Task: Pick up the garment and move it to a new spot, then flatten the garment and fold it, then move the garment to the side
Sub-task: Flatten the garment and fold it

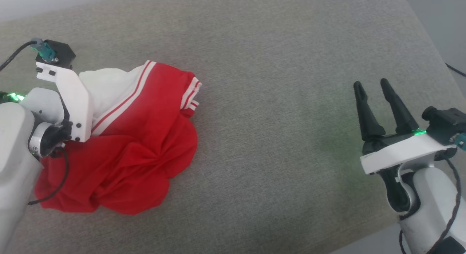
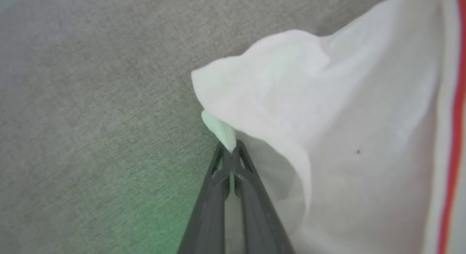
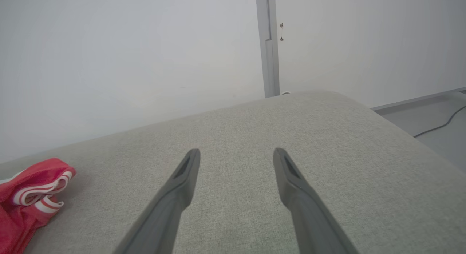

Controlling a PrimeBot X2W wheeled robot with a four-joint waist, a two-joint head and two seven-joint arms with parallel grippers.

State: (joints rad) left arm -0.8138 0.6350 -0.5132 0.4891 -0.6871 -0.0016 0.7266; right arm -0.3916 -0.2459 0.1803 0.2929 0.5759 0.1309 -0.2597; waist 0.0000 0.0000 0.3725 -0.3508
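**Left gripper pinching the white sleeve; right gripper spread over the grey surface**

In the left wrist view, the left gripper is pressing its two dark fingers together on a small fold of white fabric, which is poking out just past the tips. The garment is lying to the right of these fingers and bulging beyond their tips. Its white sleeve is touching them, and a red stripe is running along its far edge. To the left of the fingers, the grey upholstered surface is stretching away.

In the head view, the red body of the garment is lying crumpled in a heap beside the left wrist, well apart from the right gripper. That gripper is holding its fingers spread wide, with grey upholstery showing between them. In the right wrist view, the garment's striped trim is lying well off to their left. Beyond the tips, a pale wall and an upright post are rising behind the surface's far edge.
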